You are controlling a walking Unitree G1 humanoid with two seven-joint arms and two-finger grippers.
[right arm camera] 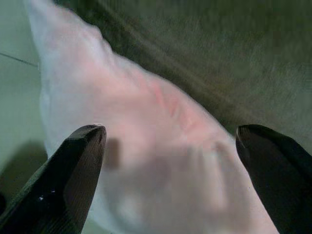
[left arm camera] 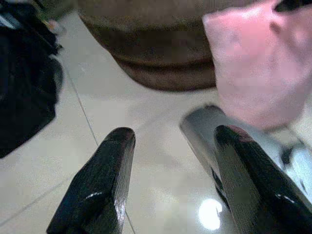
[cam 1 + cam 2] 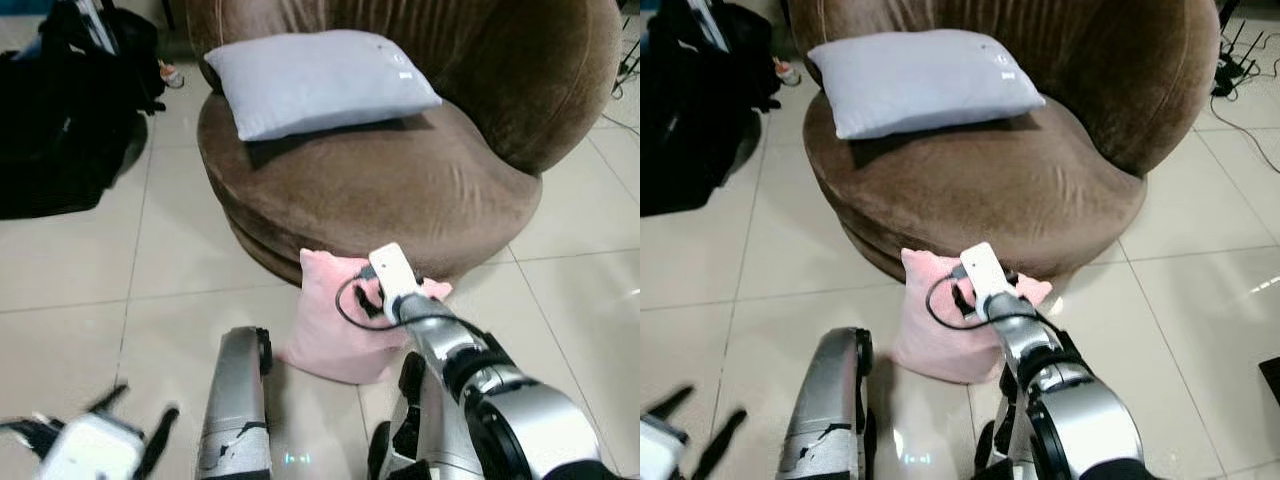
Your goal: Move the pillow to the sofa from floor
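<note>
A pink pillow point(image 3: 330, 345) stands on the tiled floor, leaning against the front of the round brown sofa point(image 3: 400, 190). My right gripper point(image 1: 170, 136) is open right at the pillow's top edge, one finger on each side of the pink fabric point(image 1: 161, 122). The right wrist point(image 3: 392, 275) hides the fingertips from the head camera. My left gripper point(image 3: 140, 405) hangs open and blurred low at the left, over bare tiles, well apart from the pillow point(image 2: 253, 63).
A grey pillow point(image 3: 315, 80) lies on the sofa seat towards the back left. Black bags point(image 3: 70, 100) sit on the floor to the left. Cables point(image 3: 1230, 60) lie at the far right. My silver leg point(image 3: 235, 400) stands just left of the pink pillow.
</note>
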